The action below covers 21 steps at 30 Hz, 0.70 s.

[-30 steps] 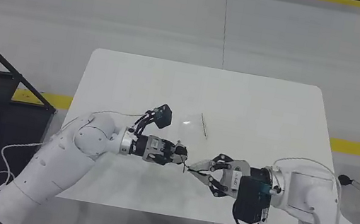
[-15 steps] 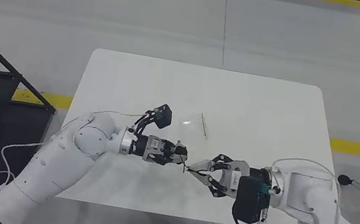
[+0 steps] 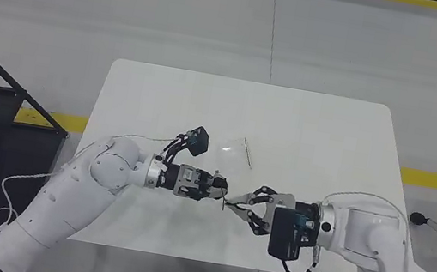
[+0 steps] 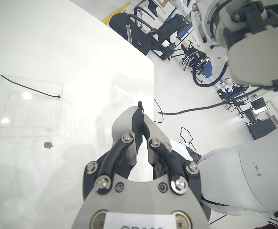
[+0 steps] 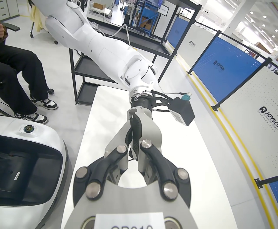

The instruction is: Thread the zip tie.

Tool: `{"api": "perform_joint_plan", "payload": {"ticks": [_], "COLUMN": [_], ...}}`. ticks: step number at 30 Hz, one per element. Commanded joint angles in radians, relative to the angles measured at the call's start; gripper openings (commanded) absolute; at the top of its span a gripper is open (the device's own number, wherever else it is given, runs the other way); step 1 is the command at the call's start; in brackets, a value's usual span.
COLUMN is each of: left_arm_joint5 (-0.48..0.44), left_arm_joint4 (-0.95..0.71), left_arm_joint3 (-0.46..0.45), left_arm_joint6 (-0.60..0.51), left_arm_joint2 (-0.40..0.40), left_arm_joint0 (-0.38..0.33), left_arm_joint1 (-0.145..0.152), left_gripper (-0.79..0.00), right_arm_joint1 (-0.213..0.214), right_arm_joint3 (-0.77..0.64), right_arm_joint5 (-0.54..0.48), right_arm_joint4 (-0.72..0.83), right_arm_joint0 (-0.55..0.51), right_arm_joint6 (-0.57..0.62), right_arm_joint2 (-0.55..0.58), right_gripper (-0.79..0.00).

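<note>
Two sets of jaws meet tip to tip over the near side of the desk. My left jaws pinch shut on the zip tie, one end poking past the tips so the other side can reach it. A spare tie lies farther back on a clear sheet. My right jaws are clamped narrow on a thin black strand, which I judge is the tail, lined up for feeding.

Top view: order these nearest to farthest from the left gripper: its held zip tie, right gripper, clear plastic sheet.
1. zip tie, in the left gripper's grip.
2. right gripper, close, facing it.
3. clear plastic sheet, toward the table's far side.
</note>
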Motion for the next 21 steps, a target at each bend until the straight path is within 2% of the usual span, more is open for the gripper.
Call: {"api": "perform_joint_plan", "payload": {"ticks": [1,21], "left_arm_joint5": [0.0,0.0], "left_arm_joint4": [0.0,0.0], "left_arm_joint3": [0.0,0.0], "left_arm_joint6": [0.0,0.0], "left_arm_joint2": [0.0,0.0], "left_arm_joint0": [0.0,0.0], "left_arm_joint1": [0.0,0.0], "left_gripper": [-0.785,-0.785], "right_arm_joint1": [-0.001,-0.005], "right_arm_joint3": [0.003,0.012], "right_arm_joint5": [0.004,0.004], "right_arm_joint4": [0.011,0.025], "right_arm_joint0": [0.004,0.006], "right_arm_joint6": [0.005,0.031], "right_arm_joint2": [0.002,0.01], "right_gripper": [-0.785,-0.785]}}
